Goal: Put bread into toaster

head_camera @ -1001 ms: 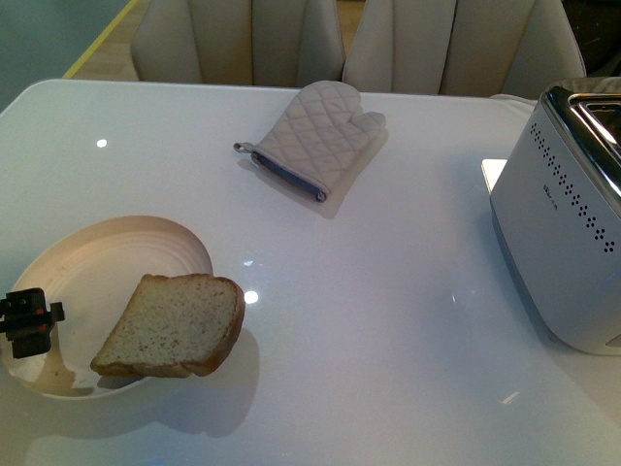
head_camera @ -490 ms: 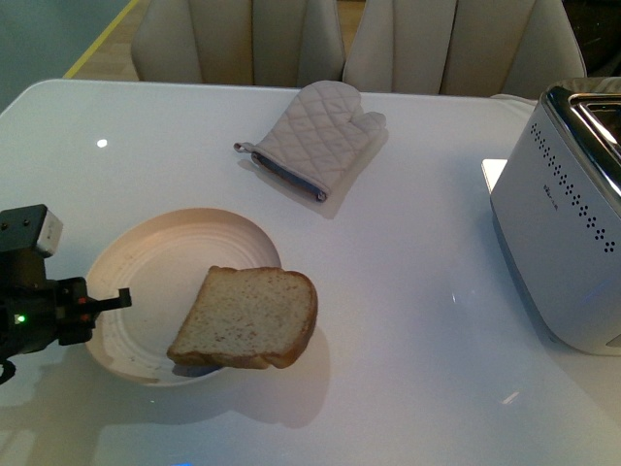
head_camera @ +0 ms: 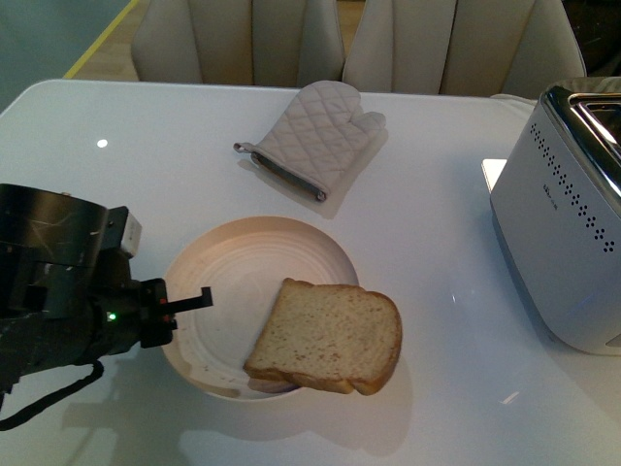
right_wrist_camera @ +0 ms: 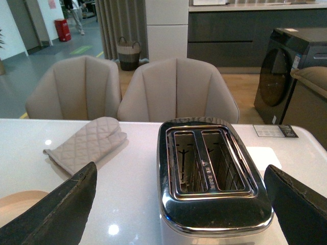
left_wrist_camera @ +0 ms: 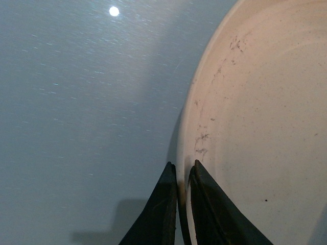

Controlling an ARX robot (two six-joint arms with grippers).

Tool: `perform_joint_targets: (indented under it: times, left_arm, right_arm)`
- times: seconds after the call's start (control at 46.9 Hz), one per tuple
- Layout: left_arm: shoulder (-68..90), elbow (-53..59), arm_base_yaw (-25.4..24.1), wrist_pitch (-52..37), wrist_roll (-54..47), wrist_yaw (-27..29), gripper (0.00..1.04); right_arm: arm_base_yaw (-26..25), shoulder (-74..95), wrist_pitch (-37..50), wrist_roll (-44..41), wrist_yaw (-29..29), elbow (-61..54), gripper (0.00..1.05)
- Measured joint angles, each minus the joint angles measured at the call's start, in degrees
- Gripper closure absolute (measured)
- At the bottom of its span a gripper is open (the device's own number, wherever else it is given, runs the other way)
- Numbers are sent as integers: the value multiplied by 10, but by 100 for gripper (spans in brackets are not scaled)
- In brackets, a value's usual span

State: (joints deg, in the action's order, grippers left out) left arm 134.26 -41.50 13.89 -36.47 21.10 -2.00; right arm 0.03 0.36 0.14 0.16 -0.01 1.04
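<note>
Left gripper [head_camera: 199, 296] clamped on the plate [head_camera: 254, 225] at its left rim, bread [head_camera: 330, 335] opposite overhanging the right-front rim, toaster [head_camera: 563, 214] at the table [head_camera: 437, 146] right edge, right gripper [right_wrist_camera: 180, 171] spread wide.

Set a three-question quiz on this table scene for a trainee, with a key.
1. True or false: the tan speckled bread slice lies wholly inside the round cream plate.
2. What is the left pincer closed on? A) the plate's rim B) the bread C) nothing
3. Fill the blank: both slots of the boxy white toaster with a chrome top are ____.

Key: 1 false, because one end overhangs the rim; 2 A; 3 empty.
</note>
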Motion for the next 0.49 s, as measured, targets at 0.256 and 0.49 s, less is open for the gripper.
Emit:
perform_joint_targets:
  times: [0.256,0.49]
  left_arm:
    - [0,-19,52,21,65,6,100]
    - [0,-27,75,33,108,12,93]
  right_arm:
    - [0,0,0,0,0,0,9]
    - [0,0,0,0,0,0,9]
